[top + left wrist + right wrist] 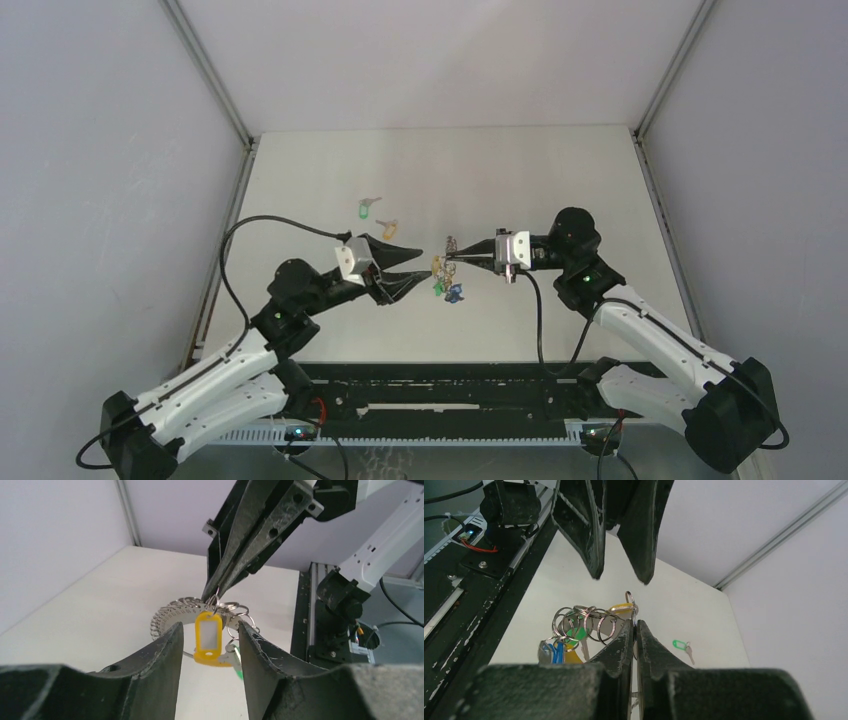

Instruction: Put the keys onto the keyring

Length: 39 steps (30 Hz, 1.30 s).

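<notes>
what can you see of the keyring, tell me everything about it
The keyring is a bunch of linked silvery metal loops carrying a yellow tag, a blue tag and something green. It hangs above the table, pinched at a small top ring by the shut right hand. The open left hand brackets the yellow tag, seemingly without touching it.

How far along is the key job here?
Done: the keyring already carries yellow, green and blue tags. In hand: right claw shut on it, held up; left claw open around the yellow tag. Left: a green key and an orange key lie loose on the table.
</notes>
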Motion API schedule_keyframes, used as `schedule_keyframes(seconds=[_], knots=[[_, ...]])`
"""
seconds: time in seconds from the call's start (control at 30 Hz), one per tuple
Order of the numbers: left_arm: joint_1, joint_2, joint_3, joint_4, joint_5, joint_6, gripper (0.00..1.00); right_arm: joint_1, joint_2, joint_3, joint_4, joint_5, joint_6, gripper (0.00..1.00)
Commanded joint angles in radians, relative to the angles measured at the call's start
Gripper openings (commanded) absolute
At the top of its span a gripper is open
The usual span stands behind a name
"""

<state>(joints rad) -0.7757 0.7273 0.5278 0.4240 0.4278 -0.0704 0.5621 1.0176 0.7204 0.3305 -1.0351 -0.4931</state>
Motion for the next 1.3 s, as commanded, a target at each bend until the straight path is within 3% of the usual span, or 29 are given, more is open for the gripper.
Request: schedule_keyframes(seconds=[0.0,0.5,0.77,1.27], knots=[[0.004,0.038,0.073,-0.024,0.077,0.031,0.5,0.003,-0.004,0.013,0.064,-0.041,0.003,0.0],[0.003,0.09,0.107,-0.019,0.147,0.08,0.49,0.044,-0.016,0.028,-0.095,-0.017,-0.186,0.0],[0.003,0.12,0.125,-0.028,0.147,0.085,0.34,0.061,-0.022,0.032,-0.132,0.001,-0.227,0.0],[-0.011,0.113,0.128,-0.104,0.125,0.132,0.23,0.068,-0.031,0.032,-0.14,0.016,-0.23,0.0]])
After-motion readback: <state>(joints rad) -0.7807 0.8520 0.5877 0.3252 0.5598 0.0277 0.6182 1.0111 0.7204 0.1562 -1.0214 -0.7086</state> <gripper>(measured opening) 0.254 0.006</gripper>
